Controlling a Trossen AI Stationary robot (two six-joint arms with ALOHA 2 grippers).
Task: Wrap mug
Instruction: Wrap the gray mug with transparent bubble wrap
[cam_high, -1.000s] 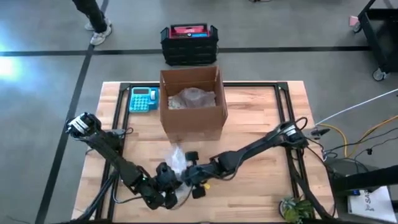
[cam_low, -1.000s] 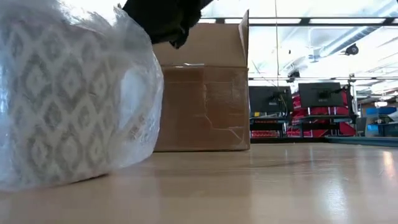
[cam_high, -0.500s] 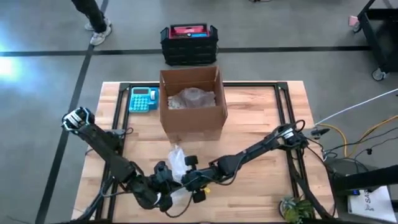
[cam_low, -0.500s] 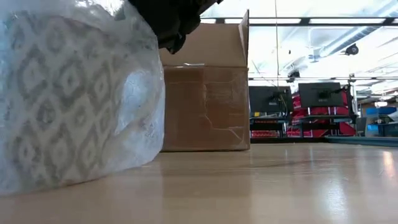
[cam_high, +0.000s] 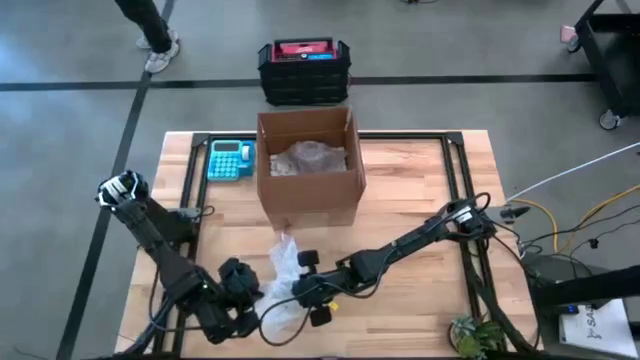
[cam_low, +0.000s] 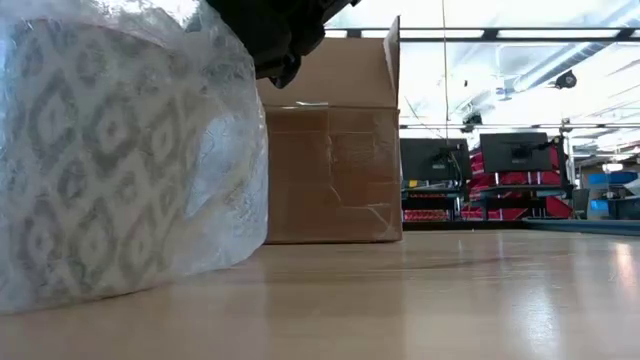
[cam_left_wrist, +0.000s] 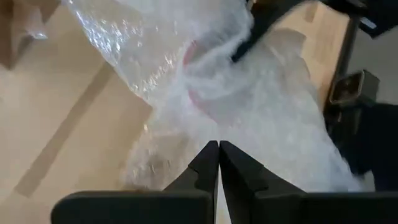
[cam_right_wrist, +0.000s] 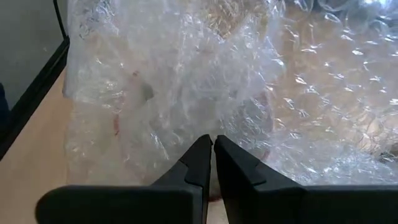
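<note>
The mug (cam_low: 100, 170), white with a grey diamond pattern, stands on the table inside clear bubble wrap (cam_high: 278, 295) near the front edge. A tail of the wrap (cam_high: 284, 250) sticks out toward the box. My left gripper (cam_high: 243, 290) is shut at the wrap's left side, and my right gripper (cam_high: 300, 290) is shut at its right side. In the low view a dark gripper (cam_low: 275, 35) hangs over the bundle. In both wrist views the wrap covers much of the picture and mostly blurs the mug. My left gripper pinches the bubble wrap (cam_left_wrist: 214, 134) between its shut fingertips, coming nearly level from the table's left. The wrap spreads from the fingertips toward the mug, and its bottom lies on the table. My right gripper has its shut fingertips in the wrap's folds (cam_right_wrist: 208, 127), coming from the table's right, slanting down. The crumpled wrap hides the exact place of contact. The bundle rests on the table.
An open cardboard box (cam_high: 308, 165) with more wrap inside stands behind the bundle at mid table. A teal calculator (cam_high: 230, 158) lies to its left. Black frame rails (cam_high: 462, 190) run along the table's sides. Bare wood lies to the right.
My left gripper has drawn back toward the table's left edge, staying shut, and the wrap has spread out after it. My right gripper has crept a little toward the left and near edge. In the low view the wrapped mug has slid slightly nearer.
</note>
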